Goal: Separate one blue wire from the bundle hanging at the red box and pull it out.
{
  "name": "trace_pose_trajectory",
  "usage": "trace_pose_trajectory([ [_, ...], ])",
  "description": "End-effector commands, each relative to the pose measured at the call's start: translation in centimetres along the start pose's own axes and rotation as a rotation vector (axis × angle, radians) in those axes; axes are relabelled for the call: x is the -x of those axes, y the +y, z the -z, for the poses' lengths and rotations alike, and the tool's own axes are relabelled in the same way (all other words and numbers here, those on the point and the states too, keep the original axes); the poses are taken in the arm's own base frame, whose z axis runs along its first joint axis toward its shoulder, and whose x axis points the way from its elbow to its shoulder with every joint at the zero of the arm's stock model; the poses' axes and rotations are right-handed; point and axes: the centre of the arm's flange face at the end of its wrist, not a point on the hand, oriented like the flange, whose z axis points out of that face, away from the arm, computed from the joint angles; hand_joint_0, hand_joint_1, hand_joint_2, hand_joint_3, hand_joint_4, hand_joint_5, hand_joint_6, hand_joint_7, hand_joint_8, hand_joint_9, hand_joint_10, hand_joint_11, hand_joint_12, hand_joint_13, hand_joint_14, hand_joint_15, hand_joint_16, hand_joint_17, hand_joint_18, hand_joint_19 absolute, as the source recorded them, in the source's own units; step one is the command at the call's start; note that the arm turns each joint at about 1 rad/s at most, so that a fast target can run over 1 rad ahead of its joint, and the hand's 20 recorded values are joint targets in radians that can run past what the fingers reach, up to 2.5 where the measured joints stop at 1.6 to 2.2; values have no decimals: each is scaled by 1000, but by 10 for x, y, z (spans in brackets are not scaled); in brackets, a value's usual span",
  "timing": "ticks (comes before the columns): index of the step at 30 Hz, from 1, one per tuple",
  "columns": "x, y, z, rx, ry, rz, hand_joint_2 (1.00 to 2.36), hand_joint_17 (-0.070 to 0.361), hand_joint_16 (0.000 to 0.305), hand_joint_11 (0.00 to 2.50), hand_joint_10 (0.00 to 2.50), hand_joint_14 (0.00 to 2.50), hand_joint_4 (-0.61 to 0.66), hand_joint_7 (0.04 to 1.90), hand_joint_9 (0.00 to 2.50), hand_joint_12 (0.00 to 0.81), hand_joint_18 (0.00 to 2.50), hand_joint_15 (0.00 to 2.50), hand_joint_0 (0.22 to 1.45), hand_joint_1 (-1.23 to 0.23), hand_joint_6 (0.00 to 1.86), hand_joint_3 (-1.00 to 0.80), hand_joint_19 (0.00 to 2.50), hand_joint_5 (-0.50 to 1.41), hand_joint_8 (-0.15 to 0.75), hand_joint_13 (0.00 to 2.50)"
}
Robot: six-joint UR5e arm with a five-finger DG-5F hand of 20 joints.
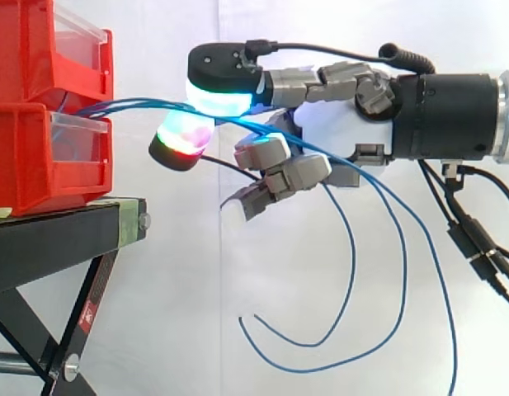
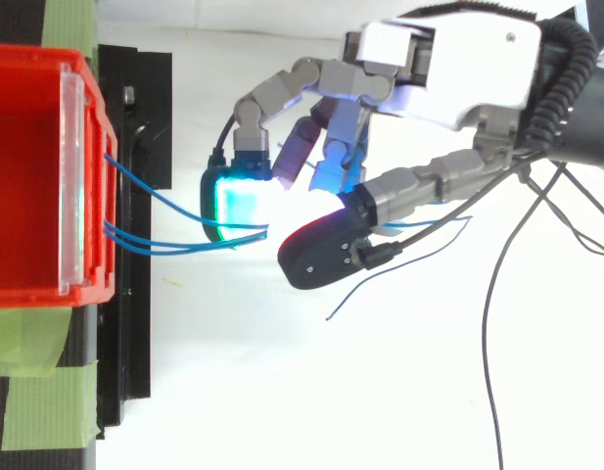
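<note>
- Entering from the right edge of the side view, the hand (image 1: 336,124) is seen level with the seam between two stacked red bins (image 1: 31,157) at the upper left of the frame.
- The bins are carried on a black stand (image 1: 56,239) at the lower left, before a white curtain (image 1: 155,313).
- The blue wires (image 1: 134,102) are seen leaving the front of the bins at that seam and are led right, nearly level, into the hand.
- The wires are pinched between two glowing pads (image 1: 221,95), a cyan-white one above and a red-green one just below and left of it. The other fingers are curled below the palm.
- Right of the pinch, the wires are passed in front of the palm and hang in long loops at the lower centre and lower right. Two free ends are seen at the lower centre.
- In the top view, the hand (image 2: 448,69) is found at the upper right, reaching left toward the red bin (image 2: 27,299) at the left edge.
- Three blue wires (image 2: 155,247) are seen at the bin's front, by its clear front panel (image 2: 71,176). They are gathered at the cyan pad (image 2: 238,201), where they are lost in the glow.
- Loose wire ends are seen below and right of the black-backed finger at the centre.
- Green tape (image 2: 47,411) is stuck at the lower left beside the black stand (image 2: 135,323).
</note>
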Motion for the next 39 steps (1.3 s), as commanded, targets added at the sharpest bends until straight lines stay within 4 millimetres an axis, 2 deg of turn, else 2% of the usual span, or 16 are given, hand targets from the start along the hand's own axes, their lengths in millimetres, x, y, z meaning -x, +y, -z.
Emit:
trace_pose_trajectory([
  [1,2,3,3,-12,3,6,1026,110,49,1348,17,18,132,973,1444,411,886,1405,610,-739,884,-79,435,-143,369,1659],
  [19,2,3,3,-14,3,-15,1024,114,51,1384,16,17,151,931,1375,418,892,1401,603,-827,911,-116,451,-167,364,1630],
  [29,2,3,3,-14,2,-29,1024,117,52,1373,15,16,213,901,1299,417,872,1407,590,-853,924,-124,467,-191,367,1590],
  [39,2,3,3,-15,-1,-28,1019,121,54,1366,12,16,244,868,1258,424,873,1391,573,-867,924,-238,470,-200,373,1575],
])
